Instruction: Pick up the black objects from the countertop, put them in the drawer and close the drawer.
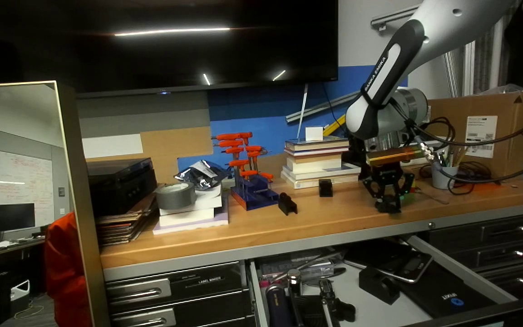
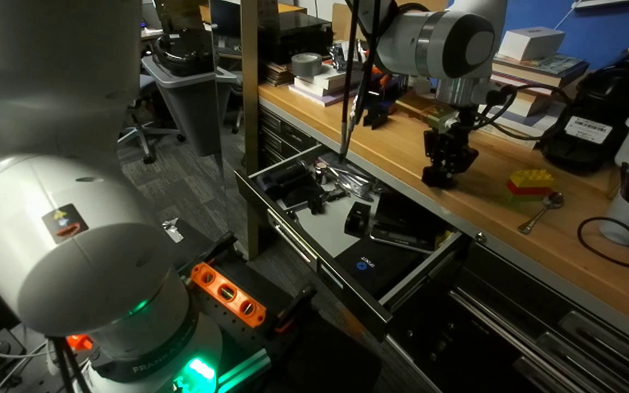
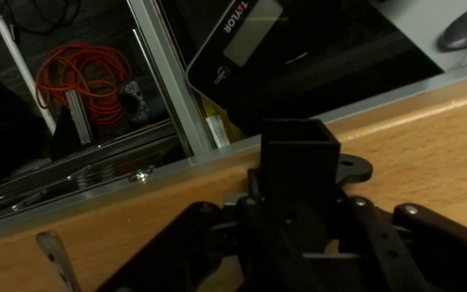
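In an exterior view. Claw [image 1: 387, 198]: mine, clamped on a hollow black piece [image 1: 388, 207], low over the bench [image 1: 338, 211] near its front edge; whether the piece touches the wood I cannot tell. Loose, of like kind: one notched black piece [image 1: 287, 204], between front and back edges, just beside the red-handled tool rack [image 1: 257, 196]; one small black cube [image 1: 325, 187], nearer the back edge, in front of the stacked books [image 1: 313, 163]. Both remain to be collected, I judge.

In an exterior view. Drawer [image 2: 319, 257]: pulled out below the bench's front edge, presumably to receive the set. Contents: one black block [image 2: 357, 219], near its middle, perhaps one of the set; one black slab lettered iFixit [image 2: 388, 267], toward a front corner; dark tools [image 2: 284, 179], heaped at the opposite end. White pot [image 2: 627, 218], on the bench: pens [image 2: 628, 179]. Between pot and claw: one spoon [image 2: 540, 213], toy bricks [image 2: 530, 184].

Wrist view. Piece: box-walled, open at one end; a round holed tab [image 3: 357, 169] juts at one side, apparently part of it. My jaws press opposite walls, likely for their flat faces. Past the front edge, in the drawer: one digital scale [image 3: 239, 44] marked Taylor. I judge a lift and a carry over that edge come next; the tab could snag there.
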Robot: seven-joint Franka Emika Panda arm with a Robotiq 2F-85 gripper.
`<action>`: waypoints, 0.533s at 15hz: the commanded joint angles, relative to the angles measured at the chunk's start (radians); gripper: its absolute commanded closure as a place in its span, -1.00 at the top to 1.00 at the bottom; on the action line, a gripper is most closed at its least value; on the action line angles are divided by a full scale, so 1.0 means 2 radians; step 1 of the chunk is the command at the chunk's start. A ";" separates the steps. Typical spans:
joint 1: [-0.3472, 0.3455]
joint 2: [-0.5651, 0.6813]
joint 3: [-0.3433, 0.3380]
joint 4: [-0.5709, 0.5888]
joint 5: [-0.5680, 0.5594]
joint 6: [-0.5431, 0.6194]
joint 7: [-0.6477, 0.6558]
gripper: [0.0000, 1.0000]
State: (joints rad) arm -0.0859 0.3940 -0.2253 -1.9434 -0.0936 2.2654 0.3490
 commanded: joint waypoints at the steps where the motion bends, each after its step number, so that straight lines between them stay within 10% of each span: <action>1: -0.016 -0.054 0.024 -0.092 0.023 0.026 -0.074 -0.53; 8: -0.008 -0.088 0.025 -0.210 0.040 0.111 -0.052 -0.53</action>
State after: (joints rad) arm -0.0980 0.2438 -0.1896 -2.2590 -0.0455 2.3987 0.2226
